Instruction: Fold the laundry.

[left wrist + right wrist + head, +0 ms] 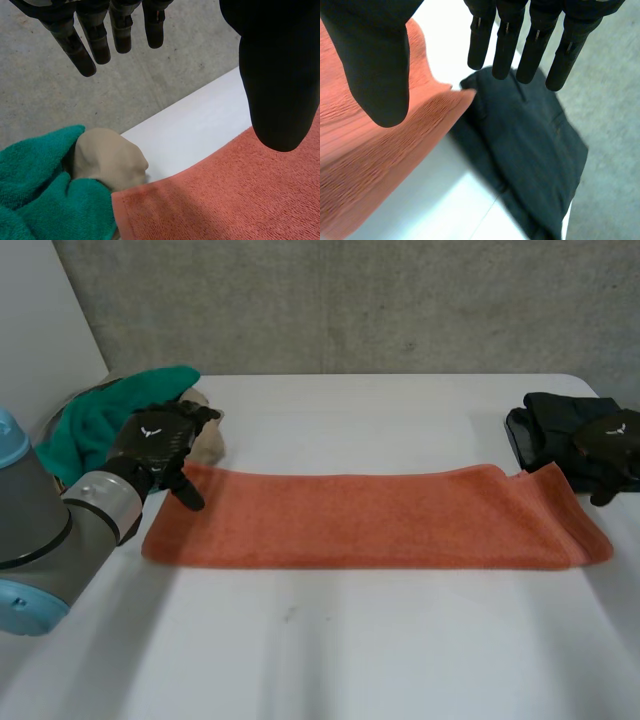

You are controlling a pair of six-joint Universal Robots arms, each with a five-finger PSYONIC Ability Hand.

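1. Your left hand's fingers are straight and hang side by side. The thumb stands well apart from them, and nothing is held between.
2. That thumb's tip is over the left end of the orange towel, near its far corner. You cannot tell whether it touches the cloth.
3. The left hand is tilted palm-down at the towel's left end. The left arm reaches in from the near left of the worktop.
4. Your right hand also has straight fingers, close in a row, with the thumb held wide. It grips nothing.
5. The right hand hovers palm-down over the towel's far right corner and the black garment.
6. The towel lies flat as a long strip in the middle of the worktop. Its long axis runs left to right, one short end by each hand.
7. The towel's far right corner lies against the edge of the black garment.
8. Just beyond the towel's left end, a beige cloth sits bunched against a green cloth.
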